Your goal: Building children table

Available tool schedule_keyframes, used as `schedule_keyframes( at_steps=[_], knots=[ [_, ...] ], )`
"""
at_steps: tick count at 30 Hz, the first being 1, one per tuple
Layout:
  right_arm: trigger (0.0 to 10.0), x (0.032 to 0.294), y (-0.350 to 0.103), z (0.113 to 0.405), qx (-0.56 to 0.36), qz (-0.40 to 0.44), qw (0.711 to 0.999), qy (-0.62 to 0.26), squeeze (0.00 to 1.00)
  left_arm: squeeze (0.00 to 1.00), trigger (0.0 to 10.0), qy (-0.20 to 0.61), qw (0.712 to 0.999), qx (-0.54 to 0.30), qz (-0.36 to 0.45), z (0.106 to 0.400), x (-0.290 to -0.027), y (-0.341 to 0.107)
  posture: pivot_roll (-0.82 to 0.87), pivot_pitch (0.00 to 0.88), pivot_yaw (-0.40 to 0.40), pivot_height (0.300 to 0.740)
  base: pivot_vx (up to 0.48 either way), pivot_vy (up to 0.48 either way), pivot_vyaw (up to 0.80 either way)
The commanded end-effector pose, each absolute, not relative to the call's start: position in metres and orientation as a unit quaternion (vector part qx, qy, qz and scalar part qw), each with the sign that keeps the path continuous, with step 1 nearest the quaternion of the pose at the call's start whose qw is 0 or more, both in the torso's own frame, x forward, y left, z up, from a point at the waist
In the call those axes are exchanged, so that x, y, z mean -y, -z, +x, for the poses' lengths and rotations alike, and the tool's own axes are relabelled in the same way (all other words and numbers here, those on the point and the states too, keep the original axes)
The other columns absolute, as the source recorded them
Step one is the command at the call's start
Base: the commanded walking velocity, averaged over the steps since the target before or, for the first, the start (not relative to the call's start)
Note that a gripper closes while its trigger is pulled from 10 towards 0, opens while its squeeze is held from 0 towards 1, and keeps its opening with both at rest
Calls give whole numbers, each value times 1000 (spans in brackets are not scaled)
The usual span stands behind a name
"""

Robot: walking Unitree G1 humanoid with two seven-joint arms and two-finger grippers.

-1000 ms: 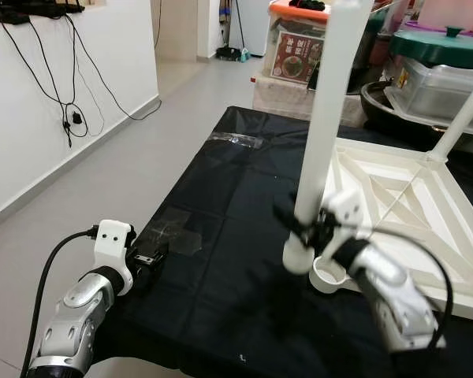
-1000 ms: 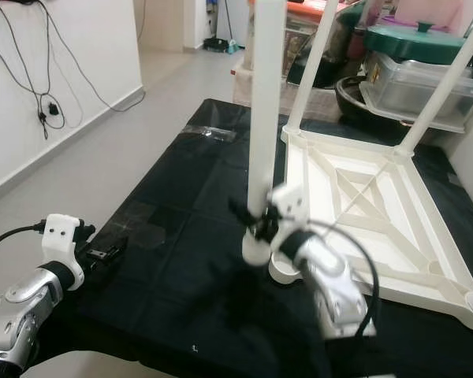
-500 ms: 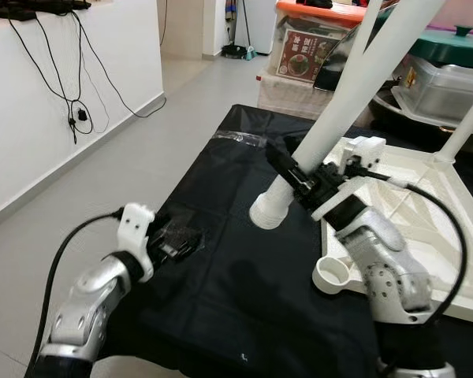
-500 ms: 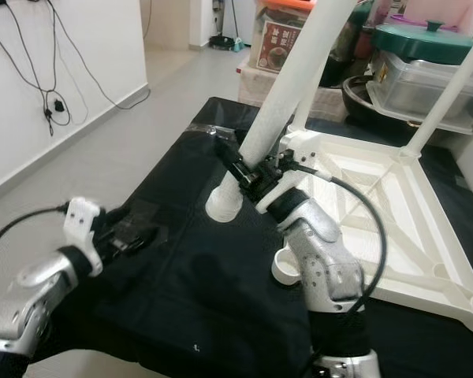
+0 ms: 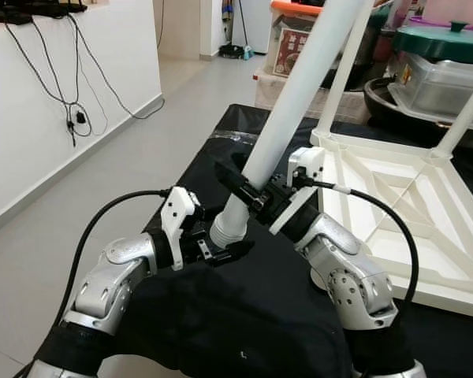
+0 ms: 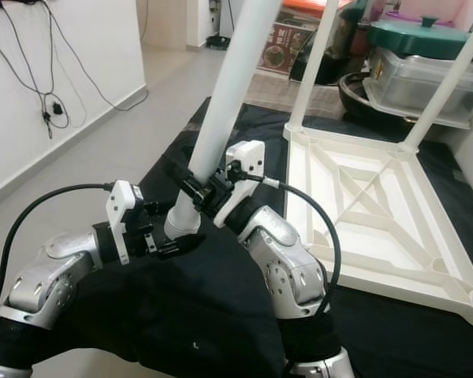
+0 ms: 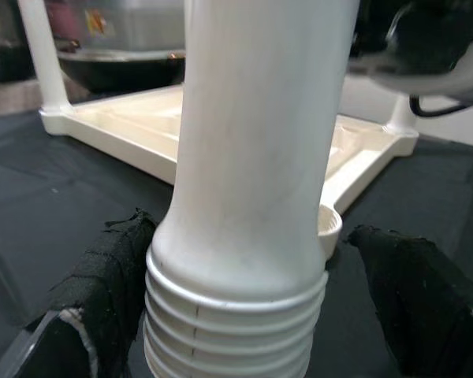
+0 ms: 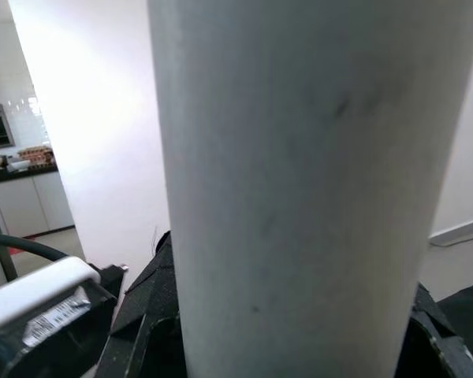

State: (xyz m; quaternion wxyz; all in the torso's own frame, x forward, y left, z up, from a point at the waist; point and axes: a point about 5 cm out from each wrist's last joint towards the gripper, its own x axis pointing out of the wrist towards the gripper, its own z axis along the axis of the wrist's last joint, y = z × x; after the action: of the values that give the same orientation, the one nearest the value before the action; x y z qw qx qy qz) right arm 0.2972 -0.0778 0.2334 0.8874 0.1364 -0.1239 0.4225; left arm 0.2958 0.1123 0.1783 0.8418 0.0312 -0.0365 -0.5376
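Leg [image 5: 299, 87]: right claw [image 5: 256, 198] pinches it tilted; left claw [image 5: 225, 250], spread around its threaded end, should steady it toward the socket [image 5: 327, 277]

My black jaws flank a plain white table leg [image 5: 288, 118] with a ribbed end; the upturned tabletop [image 5: 394, 213] is cream-white, on a black cloth [image 5: 221, 197].

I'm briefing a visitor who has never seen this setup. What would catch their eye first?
A long white table leg slants across the middle, the right hand shut on it and the left hand open around its threaded lower end. To the right, the white tabletop lies upside down on the black cloth, three legs already standing up.
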Motion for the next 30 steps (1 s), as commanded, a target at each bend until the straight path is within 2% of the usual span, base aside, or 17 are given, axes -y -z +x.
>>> schedule_keyframes(
  at_steps=[1,8,9,19,22,23,24,25,26,27,30],
  knots=[
    [0,75,-240,293,139,131,883,-429,0,0,10000,554,832,21,38,295,-109,-173,93,0,-49,740,0,0,0],
    [0,69,-239,287,133,130,877,-442,0,0,10000,534,844,23,44,302,-114,-171,94,0,-58,740,0,0,0],
    [0,68,-238,285,132,130,876,-446,0,0,0,529,847,28,43,302,-115,-171,96,0,-62,740,0,0,0],
    [0,61,-231,279,122,121,873,-456,0,0,0,524,849,59,41,304,-114,-180,102,0,-58,740,0,0,0],
    [0,61,-224,278,107,114,882,-444,0,0,0,521,849,64,57,306,-111,-183,94,0,-52,740,0,0,0],
    [667,61,-222,279,101,110,886,-438,0,0,2588,521,849,63,62,307,-110,-183,94,0,-52,740,0,0,0],
    [667,61,-222,279,101,110,886,-438,0,0,2588,521,849,63,62,307,-110,-183,94,0,-52,740,0,0,0],
    [10000,62,-219,280,91,111,890,-432,0,0,10000,519,850,62,68,308,-108,-182,94,0,-52,740,0,0,0],
    [10000,63,-217,281,84,112,893,-429,0,0,10000,518,850,62,72,308,-107,-182,94,0,-52,740,0,0,0],
    [10000,64,-216,282,79,116,895,-423,1000,0,10000,519,849,63,73,308,-106,-182,96,0,-53,740,0,0,0],
    [10000,67,-214,286,72,116,904,-406,1000,0,10000,520,848,62,78,306,-107,-181,96,0,-53,740,0,0,0]
  ],
)
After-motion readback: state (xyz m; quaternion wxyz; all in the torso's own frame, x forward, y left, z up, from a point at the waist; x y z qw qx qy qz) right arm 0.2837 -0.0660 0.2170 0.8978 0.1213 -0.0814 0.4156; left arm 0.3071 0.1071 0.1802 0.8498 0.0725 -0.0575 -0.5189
